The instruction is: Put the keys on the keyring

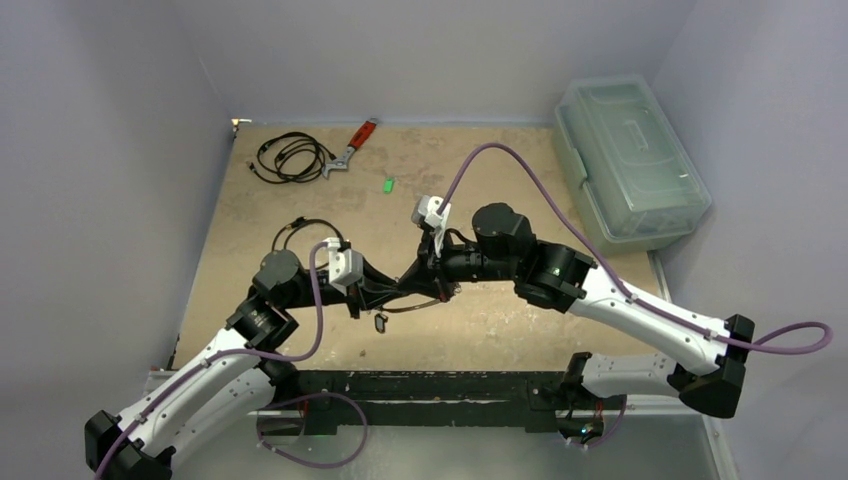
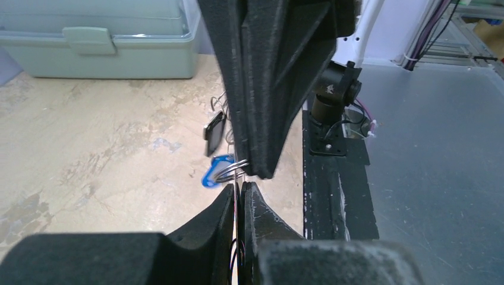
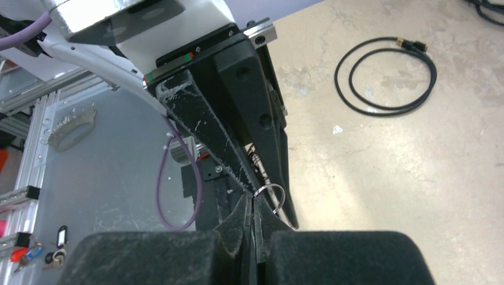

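Both arms meet nose to nose over the middle of the table [image 1: 480, 180], the left arm [image 1: 205, 372] reaching in from one side and the right arm [image 1: 640, 308] from the other. The right jaws are clenched, and the thin wire of the keyring [image 2: 233, 170] pokes out from their tip, so that's where the ring is: pinched in the right jaws, up off the table. The left jaws are squeezed together too, their tip right against the ring's wire. Whether they actually nip it I cannot tell, because the two tips crowd the same spot. Right at the ring hangs the blue key [image 2: 214, 173], and just above it in the left wrist view dangles the dark key [image 2: 214, 132] with its white face. The green key [image 1: 387, 184] is on its own, lying flat on the table well apart from the arms, toward the far edge. Further back lie a red-handled wrench [image 1: 352, 148] and a coiled black cable [image 1: 290, 157] beside it. A clear plastic box [image 1: 630, 160] stands at the far right.
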Action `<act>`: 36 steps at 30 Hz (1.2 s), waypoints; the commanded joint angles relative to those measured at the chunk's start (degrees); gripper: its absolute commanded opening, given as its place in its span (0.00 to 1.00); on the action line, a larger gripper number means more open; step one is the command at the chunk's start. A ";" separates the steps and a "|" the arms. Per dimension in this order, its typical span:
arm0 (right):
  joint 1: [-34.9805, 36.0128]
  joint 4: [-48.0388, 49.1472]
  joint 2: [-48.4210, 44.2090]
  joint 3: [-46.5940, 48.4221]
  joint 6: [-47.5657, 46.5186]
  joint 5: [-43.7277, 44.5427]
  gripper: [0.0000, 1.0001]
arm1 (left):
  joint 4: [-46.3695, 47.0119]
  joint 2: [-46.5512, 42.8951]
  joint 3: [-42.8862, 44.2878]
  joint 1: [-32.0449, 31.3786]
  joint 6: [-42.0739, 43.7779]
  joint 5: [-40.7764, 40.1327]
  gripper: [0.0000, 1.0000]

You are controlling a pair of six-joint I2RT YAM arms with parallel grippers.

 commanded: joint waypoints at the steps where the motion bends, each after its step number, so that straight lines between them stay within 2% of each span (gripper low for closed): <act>1: 0.31 -1.71 -0.43 3.93 4.43 0.68 0.00 | 0.26 -0.33 2.19 0.08 2.00 -2.22 0.00; 17: 0.01 -5.91 1.81 5.58 8.13 5.66 0.00 | -0.21 -0.95 2.13 0.10 2.51 -3.24 0.00; 21: -0.54 -7.80 3.47 7.17 8.98 4.51 0.00 | -0.49 -1.13 2.12 0.14 2.86 -3.73 0.00; 22: -0.75 -8.09 3.87 7.58 9.12 3.70 0.00 | -0.59 -1.19 2.15 0.13 3.08 -4.06 0.04; 25: -1.22 -9.87 5.02 9.75 9.27 1.88 0.00 | -0.80 -1.43 2.10 0.12 3.35 -4.60 0.25; 27: -1.34 -11.59 5.89 11.26 9.00 1.50 0.00 | -0.76 -1.61 2.10 0.08 3.52 -4.68 0.32; 30: -1.81 -14.30 7.19 13.31 8.92 0.87 0.00 | -0.69 -1.70 2.01 0.10 3.74 -4.67 0.36; 36: -3.04 -17.47 8.09 15.80 8.79 -1.96 0.00 | -0.68 -1.49 1.84 0.04 3.76 -3.49 0.36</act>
